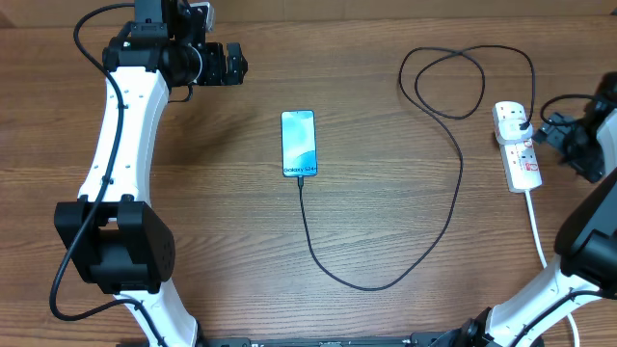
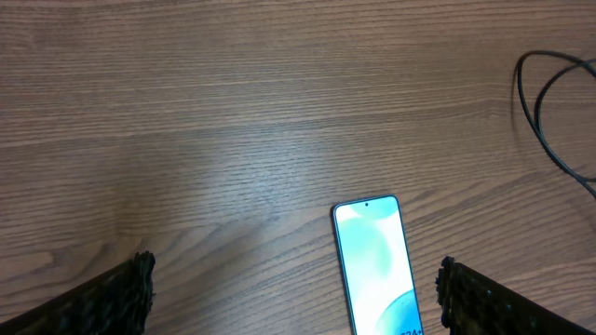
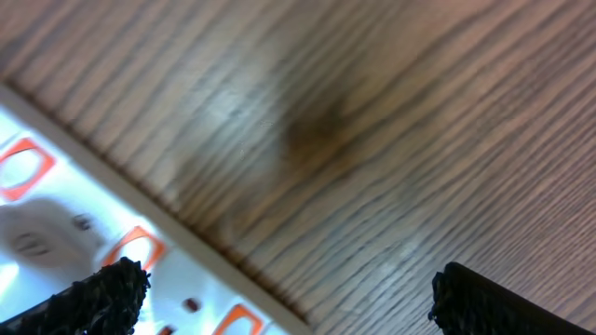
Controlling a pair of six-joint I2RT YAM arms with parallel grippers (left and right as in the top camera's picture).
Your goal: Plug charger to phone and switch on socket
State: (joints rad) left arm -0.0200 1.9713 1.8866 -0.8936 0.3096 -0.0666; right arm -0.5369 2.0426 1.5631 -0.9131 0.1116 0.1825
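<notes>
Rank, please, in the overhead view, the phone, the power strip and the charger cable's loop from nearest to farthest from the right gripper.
1. Power strip, right beside the right gripper.
2. Charger cable's loop, further in, toward the far edge.
3. Phone, at the table's centre.

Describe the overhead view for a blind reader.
A slim blue-screened smartphone lies at centre; a thin black cable runs from its lower end to a white power strip at right. Left gripper sits far left, right gripper beside the strip.
</notes>
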